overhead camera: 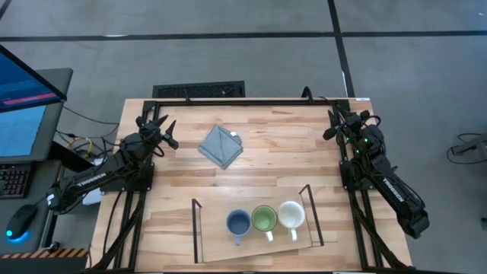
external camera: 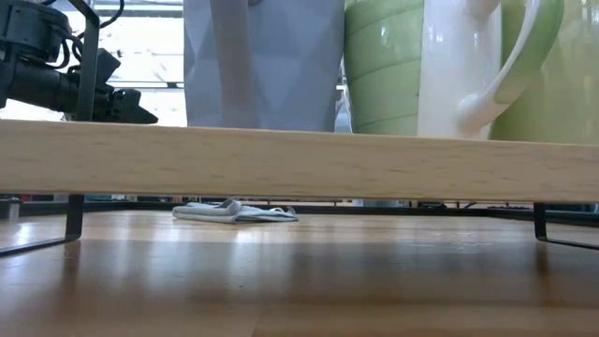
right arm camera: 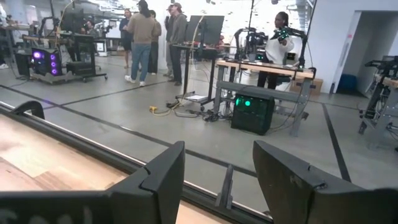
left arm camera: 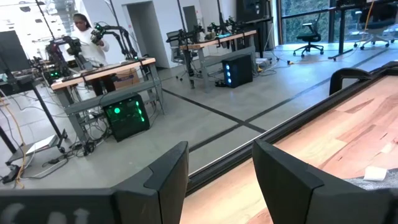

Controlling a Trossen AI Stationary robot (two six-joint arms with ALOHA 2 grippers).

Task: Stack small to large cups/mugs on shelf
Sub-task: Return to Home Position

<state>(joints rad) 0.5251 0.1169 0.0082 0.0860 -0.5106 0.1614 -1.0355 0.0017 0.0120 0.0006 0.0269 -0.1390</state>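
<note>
You have all three mugs in a row on the shelf (overhead camera: 209, 228), near one long edge of the wooden table (overhead camera: 281, 164): blue-grey mug (overhead camera: 238, 223), green mug (overhead camera: 264, 219), cream-white mug (overhead camera: 291, 215), close together. The grey folded cloth (overhead camera: 221, 146) lies well apart on bare wood. Left gripper (overhead camera: 166, 131) is by the table's left edge and right gripper (overhead camera: 332, 125) by its right edge, both with jaws apart and empty. In the room: grey floor with dark lines, workbenches (right arm camera: 267, 68), people standing (right arm camera: 146, 37), and a monitor (overhead camera: 27, 106) beside the table.

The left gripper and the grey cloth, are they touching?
Apart. The high view shows bare table between the left gripper and the grey cloth.
</note>
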